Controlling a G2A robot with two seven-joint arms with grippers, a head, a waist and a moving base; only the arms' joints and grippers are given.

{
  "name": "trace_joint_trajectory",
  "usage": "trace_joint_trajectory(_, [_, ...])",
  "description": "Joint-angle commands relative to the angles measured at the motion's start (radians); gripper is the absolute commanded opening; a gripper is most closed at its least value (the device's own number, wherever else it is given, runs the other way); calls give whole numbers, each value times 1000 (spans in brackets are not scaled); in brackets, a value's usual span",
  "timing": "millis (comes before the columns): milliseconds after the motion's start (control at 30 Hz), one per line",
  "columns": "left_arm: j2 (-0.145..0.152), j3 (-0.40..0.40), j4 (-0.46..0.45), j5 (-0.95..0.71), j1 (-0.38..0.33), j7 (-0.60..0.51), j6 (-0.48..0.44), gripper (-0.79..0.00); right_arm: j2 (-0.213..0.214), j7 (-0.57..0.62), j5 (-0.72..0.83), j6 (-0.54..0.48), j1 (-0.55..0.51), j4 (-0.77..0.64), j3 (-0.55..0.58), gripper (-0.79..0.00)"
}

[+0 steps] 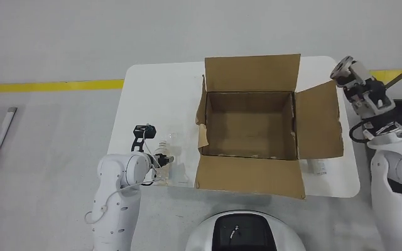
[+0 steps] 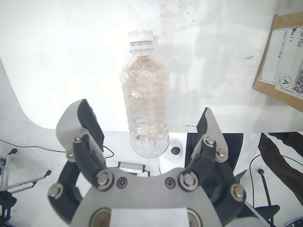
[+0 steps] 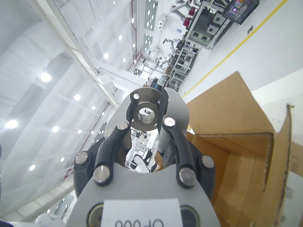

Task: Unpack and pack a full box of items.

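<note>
Here, just left of the box point(image 1: 248, 174), our left gripper point(image 2: 144, 113) hangs fingers point(image 2: 91, 121) apart astride the clear bottle point(image 2: 145, 90) lying on the table point(image 1: 157, 94); we judge one pad touching first could roll it off the edge. Beyond the box's right flap, our right gripper point(image 3: 147, 106) is clamped on a metal ring point(image 3: 142, 98) that may slip.

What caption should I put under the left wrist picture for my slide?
Open left claw straddles a clear plastic bottle with a white cap.

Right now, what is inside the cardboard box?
From above, the cardboard box looks empty, with just its bare brown floor showing. The strip of floor along its near wall is hidden by that wall.
</note>
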Motion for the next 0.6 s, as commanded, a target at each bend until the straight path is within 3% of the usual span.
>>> trace_joint_trajectory(0, [0,0,0,0,0,0,0,0,1,-24,33,1,-18,-1,26,-785])
trace_joint_trajectory(133, [0,0,0,0,0,0,0,0,6,-72,12,5,-51,-4,77,-785])
trace_joint_trajectory(233, [0,0,0,0,0,0,0,0,14,-103,-109,56,-87,-14,120,-785])
trace_joint_trajectory(367, [0,0,0,0,0,0,0,0,28,-128,-381,143,-143,-57,163,-785])
trace_joint_trajectory(567, [0,0,0,0,0,0,0,0,41,-81,-617,244,-204,-89,141,-785])
